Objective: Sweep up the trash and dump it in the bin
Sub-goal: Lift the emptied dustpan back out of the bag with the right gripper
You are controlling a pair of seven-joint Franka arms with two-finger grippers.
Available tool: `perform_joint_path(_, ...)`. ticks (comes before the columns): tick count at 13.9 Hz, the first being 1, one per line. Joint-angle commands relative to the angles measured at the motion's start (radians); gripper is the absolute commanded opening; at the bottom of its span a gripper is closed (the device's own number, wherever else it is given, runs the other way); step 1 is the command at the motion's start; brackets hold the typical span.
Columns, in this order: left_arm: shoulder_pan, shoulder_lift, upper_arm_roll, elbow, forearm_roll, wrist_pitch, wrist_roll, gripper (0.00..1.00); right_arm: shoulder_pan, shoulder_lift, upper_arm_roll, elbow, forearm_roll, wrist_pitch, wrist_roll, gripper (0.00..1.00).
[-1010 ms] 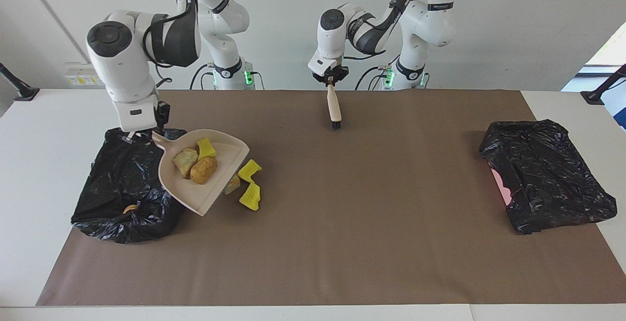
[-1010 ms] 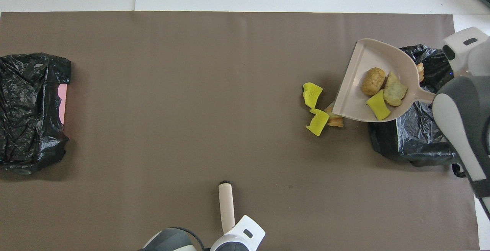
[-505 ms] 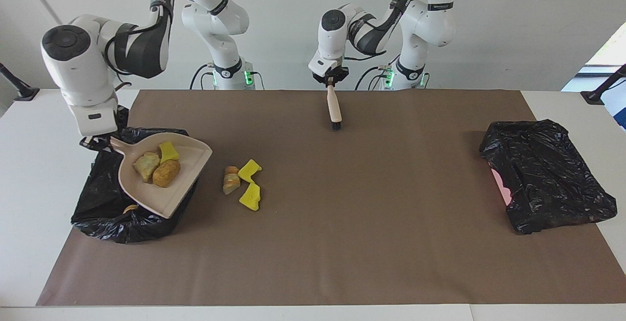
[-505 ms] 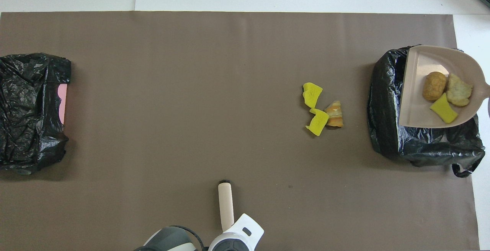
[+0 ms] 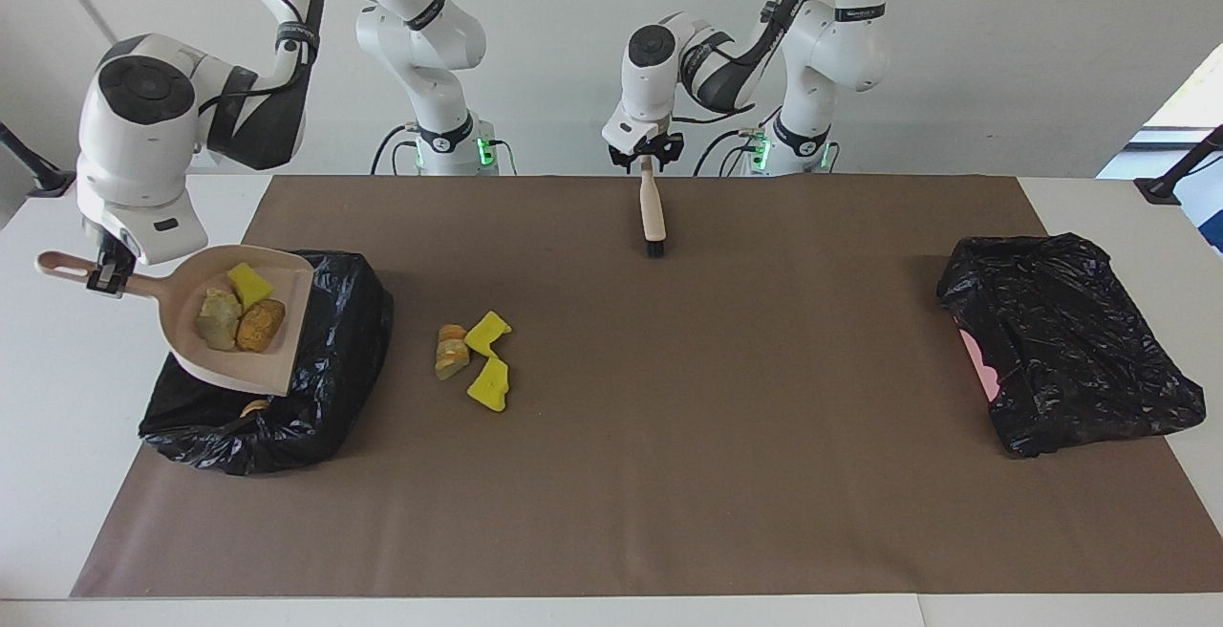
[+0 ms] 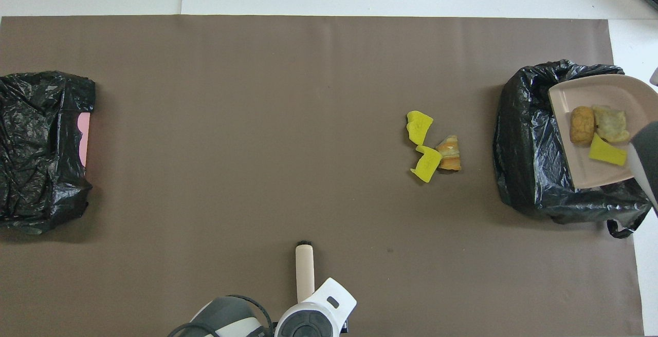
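In the facing view, a dustpan [image 5: 234, 335] at the left of frame sits over a bagged bin [image 5: 287, 388], with three scraps [image 5: 239, 316] in it. Three more scraps [image 5: 478, 359] lie on the mat [image 5: 669, 474] just right of the bin. A brush [image 5: 653, 216] is upper centre; another bag [image 5: 1065, 340] lies at far right.

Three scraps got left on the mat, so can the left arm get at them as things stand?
Probably yes: nothing stands between the left hand and the scraps. But the brush lies just under it.
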Motion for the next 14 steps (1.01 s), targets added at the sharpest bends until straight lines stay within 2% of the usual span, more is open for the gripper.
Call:
perform_joint_path(1,0.091,0.026,0.008,0.126,0.037,-0.056,0.108,1.0,-0.001,-0.093,0.002,-0.149,-0.123,0.124,-0.015,0.0)
perform_joint_path(3,0.164,0.041,0.007,0.213,0.183,-0.067,0.127,1.0,-0.001,-0.104,0.002,-0.166,-0.155,0.135,0.01,0.0)
perform_joint_path(4,0.186,0.047,0.01,0.262,0.219,-0.078,0.15,1.0,0.004,-0.106,0.004,-0.167,-0.172,0.138,0.011,0.0)
perform_joint_path(6,0.3,0.061,0.01,0.383,0.229,-0.105,0.263,1.0,0.022,-0.117,0.005,-0.172,-0.268,0.137,0.049,0.0)
perform_joint_path(10,0.479,0.104,0.011,0.634,0.268,-0.292,0.51,1.0,0.044,-0.146,0.013,-0.177,-0.301,0.122,0.065,0.0)
perform_joint_path(14,0.606,0.098,0.014,0.779,0.273,-0.43,0.665,1.0,0.09,-0.218,0.015,-0.174,-0.324,0.024,0.059,0.0)
